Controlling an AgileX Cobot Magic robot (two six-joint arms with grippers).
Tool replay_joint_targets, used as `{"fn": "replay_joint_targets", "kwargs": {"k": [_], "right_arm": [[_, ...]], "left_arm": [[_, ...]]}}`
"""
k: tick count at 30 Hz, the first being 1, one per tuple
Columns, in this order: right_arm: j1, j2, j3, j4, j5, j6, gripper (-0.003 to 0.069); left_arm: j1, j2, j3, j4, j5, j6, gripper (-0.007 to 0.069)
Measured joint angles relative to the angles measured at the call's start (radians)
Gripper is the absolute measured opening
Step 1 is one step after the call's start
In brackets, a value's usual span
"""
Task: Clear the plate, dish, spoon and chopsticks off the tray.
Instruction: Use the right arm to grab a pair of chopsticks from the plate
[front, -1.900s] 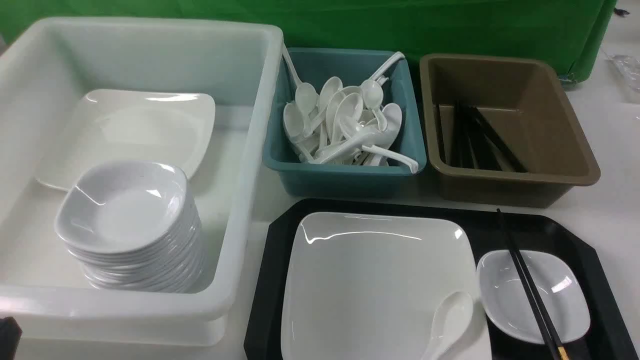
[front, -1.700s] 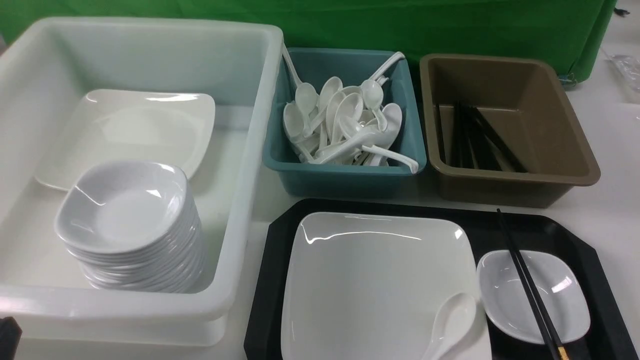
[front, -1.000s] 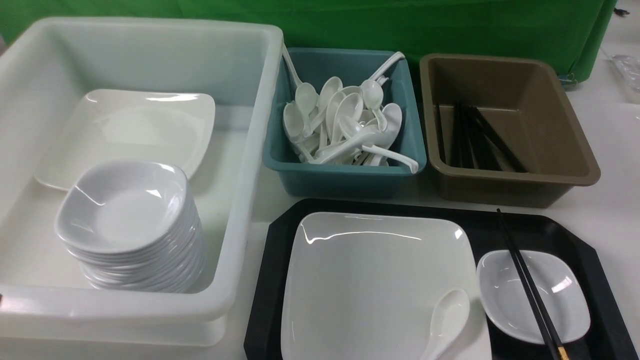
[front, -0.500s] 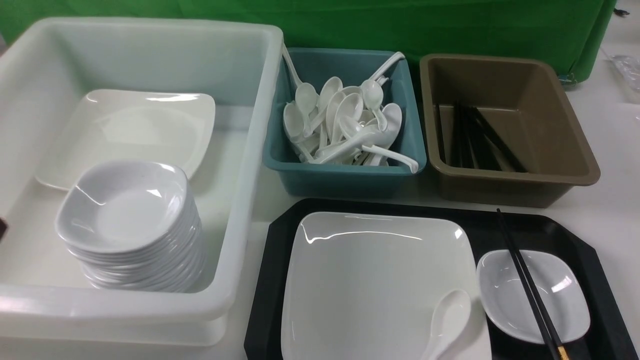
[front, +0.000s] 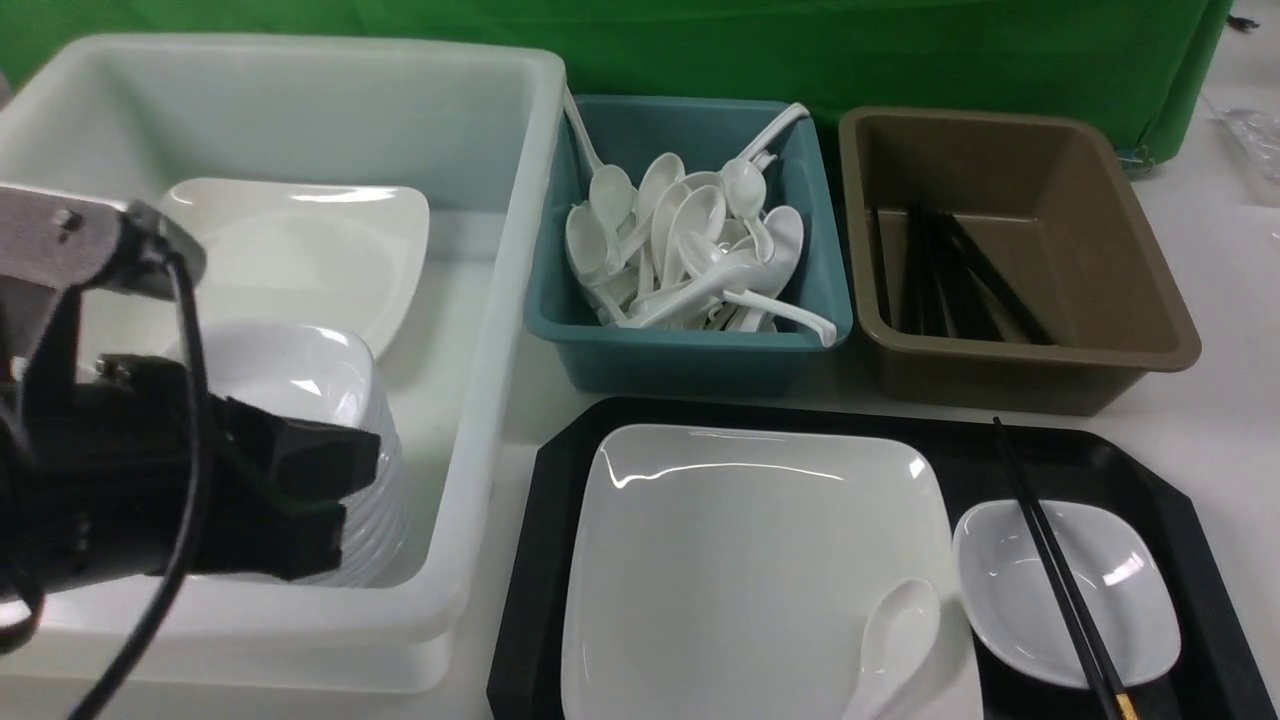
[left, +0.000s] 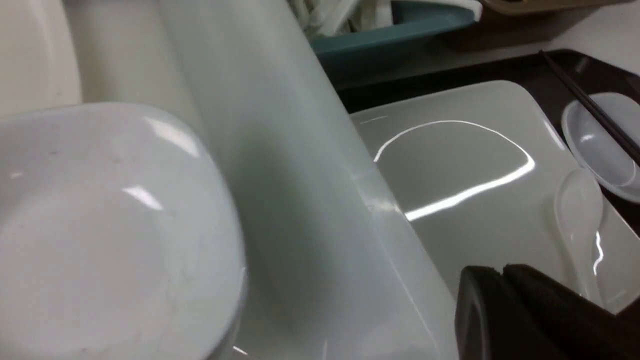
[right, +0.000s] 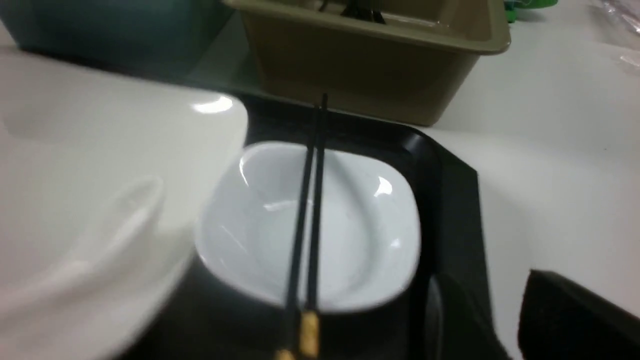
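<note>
The black tray (front: 1000, 450) holds the large white plate (front: 740, 560), with the white spoon (front: 895, 630) lying on its near right corner. To the right sits the small dish (front: 1130, 600), and the black chopsticks (front: 1050, 565) lie across it. My left gripper (front: 365, 470) hovers shut over the white tub's near side, left of the tray; its fingers (left: 502, 272) are pressed together with nothing between them. My right gripper (right: 492, 300) is open and empty just off the tray's (right: 450, 200) right rim, beside the dish (right: 360, 225) and chopsticks (right: 307, 200).
A big white tub (front: 500, 300) on the left holds a plate and a stack of dishes (front: 300, 370). Behind the tray stand a teal bin (front: 690, 350) of spoons and a brown bin (front: 1130, 340) with chopsticks. A green cloth hangs behind.
My left arm has swung into the front view from the lower left and now covers part of the dish stack. Everything on the tray lies where it was.
</note>
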Motion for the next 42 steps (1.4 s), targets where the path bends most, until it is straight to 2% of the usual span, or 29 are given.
{"fn": "replay_joint_targets", "kwargs": {"k": [2,3,7,9,11,13,17,20,21,22,24,29,36,42], "right_arm": [[0.0,0.0,0.0,0.029,-0.038,0.072,0.0241],[0.0,0.0,0.0,0.052,-0.14,0.176,0.0241],[0.0,0.0,0.0,0.062,-0.306,0.327,0.0239],[0.0,0.001,-0.003,0.064,-0.315,0.383,0.0221],[0.0,0.036,-0.057,0.067,-0.212,0.424,0.0176],[0.0,0.132,-0.175,0.067,-0.059,0.358,0.0144],[0.004,0.328,-0.363,0.067,0.183,0.197,0.0146],[0.008,0.61,-0.565,0.067,0.465,0.107,0.0181],[0.008,0.61,-0.575,0.067,0.478,0.105,0.0184],[0.009,0.75,-0.641,0.067,0.564,0.083,0.0212],[0.009,0.861,-0.689,0.068,0.617,0.06,0.0242],[0.025,1.135,-0.769,0.099,0.633,0.012,0.0311],[0.129,1.354,-0.799,0.107,0.496,0.009,0.0451],[0.14,1.489,-0.799,0.09,0.384,0.009,0.0472]], "left_arm": [[-0.021,0.002,0.0,-0.001,0.0,0.021,0.0017],[-0.04,0.002,0.0,-0.002,-0.001,0.043,0.0017],[-0.044,0.002,0.0,0.001,-0.002,0.052,0.0017],[-0.044,0.002,0.0,0.001,-0.003,0.052,0.0017],[-0.044,0.002,0.0,-0.004,-0.003,0.055,0.0017],[-0.048,0.002,0.0,-0.032,-0.008,0.087,0.0017],[-0.077,0.002,-0.002,-0.098,-0.014,0.204,0.0017],[-0.14,0.002,-0.003,-0.167,0.003,0.341,0.0017],[-0.144,0.002,-0.003,-0.172,0.005,0.354,0.0017],[-0.177,0.002,-0.003,-0.188,0.015,0.391,0.0017],[-0.209,0.002,-0.003,-0.194,0.02,0.418,0.0017],[-0.271,0.002,-0.003,-0.196,0.029,0.446,0.0017],[-0.276,0.002,-0.003,-0.196,0.031,0.457,0.0017],[-0.276,0.002,-0.003,-0.196,0.038,0.458,0.0017]]}}
